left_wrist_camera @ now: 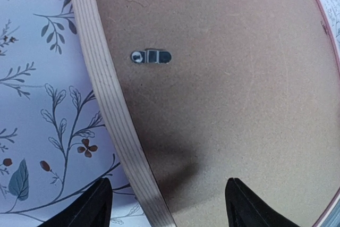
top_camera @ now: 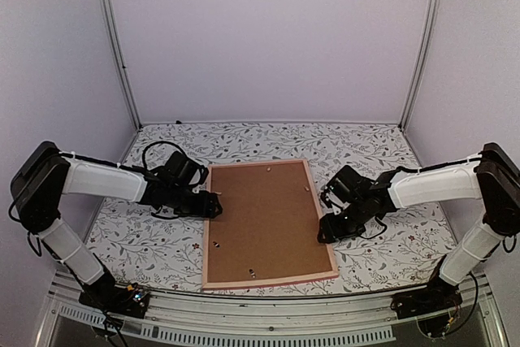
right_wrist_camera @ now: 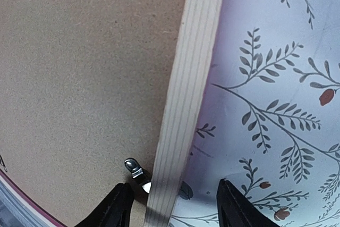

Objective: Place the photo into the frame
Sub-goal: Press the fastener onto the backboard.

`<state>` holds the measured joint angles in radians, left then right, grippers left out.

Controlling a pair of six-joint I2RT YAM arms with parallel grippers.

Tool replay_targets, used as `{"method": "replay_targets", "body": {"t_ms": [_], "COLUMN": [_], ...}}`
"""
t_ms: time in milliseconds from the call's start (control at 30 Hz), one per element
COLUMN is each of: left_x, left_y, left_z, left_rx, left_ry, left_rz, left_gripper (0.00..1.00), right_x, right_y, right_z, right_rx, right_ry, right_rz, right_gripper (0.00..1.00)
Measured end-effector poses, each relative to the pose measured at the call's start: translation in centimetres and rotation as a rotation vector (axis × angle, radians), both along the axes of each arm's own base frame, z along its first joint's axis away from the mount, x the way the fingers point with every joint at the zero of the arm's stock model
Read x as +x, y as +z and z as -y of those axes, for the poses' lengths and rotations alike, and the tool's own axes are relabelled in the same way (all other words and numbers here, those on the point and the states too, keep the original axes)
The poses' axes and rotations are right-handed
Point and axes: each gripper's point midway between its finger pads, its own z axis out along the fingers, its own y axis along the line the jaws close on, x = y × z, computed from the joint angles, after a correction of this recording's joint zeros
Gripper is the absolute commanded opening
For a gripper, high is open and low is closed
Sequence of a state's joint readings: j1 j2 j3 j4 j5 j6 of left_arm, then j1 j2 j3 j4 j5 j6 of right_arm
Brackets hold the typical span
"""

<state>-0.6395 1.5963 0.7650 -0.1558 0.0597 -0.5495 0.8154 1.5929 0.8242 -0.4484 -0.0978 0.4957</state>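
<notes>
The frame (top_camera: 269,280) lies face down in the middle of the table, its thin pink border around a plain brown backing board (top_camera: 264,217). The photo is hidden. My left gripper (top_camera: 213,205) is open and straddles the frame's left rail (left_wrist_camera: 106,94), one finger over the tablecloth and the other over the board, neither touching the rail. On the opposite side my right gripper (top_camera: 325,229) is open astride the right rail (right_wrist_camera: 191,78), with a gap on each side.
Small metal turn clips sit on the board, one (left_wrist_camera: 151,57) near the left rail and another (right_wrist_camera: 133,167) right by my right gripper's inner finger. A floral tablecloth (top_camera: 146,241) covers the table. Walls enclose the back and both sides.
</notes>
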Motion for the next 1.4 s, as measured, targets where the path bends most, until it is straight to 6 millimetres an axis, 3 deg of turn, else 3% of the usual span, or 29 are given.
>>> {"method": "replay_targets", "body": {"t_ms": [333, 1033, 1200, 1400], "left_x": [-0.1, -0.2, -0.2, -0.1], "left_y": [-0.3, -0.5, -0.5, -0.5], "left_z": [0.0, 0.0, 0.0, 0.0], "left_rx": [0.003, 0.007, 0.007, 0.013], "left_ry": [-0.002, -0.009, -0.01, -0.012], "left_rz": [-0.008, -0.012, -0.012, -0.008], "left_gripper": [0.75, 0.74, 0.77, 0.88], "right_x": [0.3, 1.0, 1.1, 1.5], "right_y": [0.0, 0.3, 0.4, 0.6], "right_z": [-0.2, -0.7, -0.7, -0.7], "right_rx": [-0.007, 0.005, 0.005, 0.002], "right_ry": [-0.006, -0.04, -0.041, -0.047], "right_rz": [0.01, 0.032, 0.034, 0.047], "right_gripper": [0.42, 0.29, 0.4, 0.63]}}
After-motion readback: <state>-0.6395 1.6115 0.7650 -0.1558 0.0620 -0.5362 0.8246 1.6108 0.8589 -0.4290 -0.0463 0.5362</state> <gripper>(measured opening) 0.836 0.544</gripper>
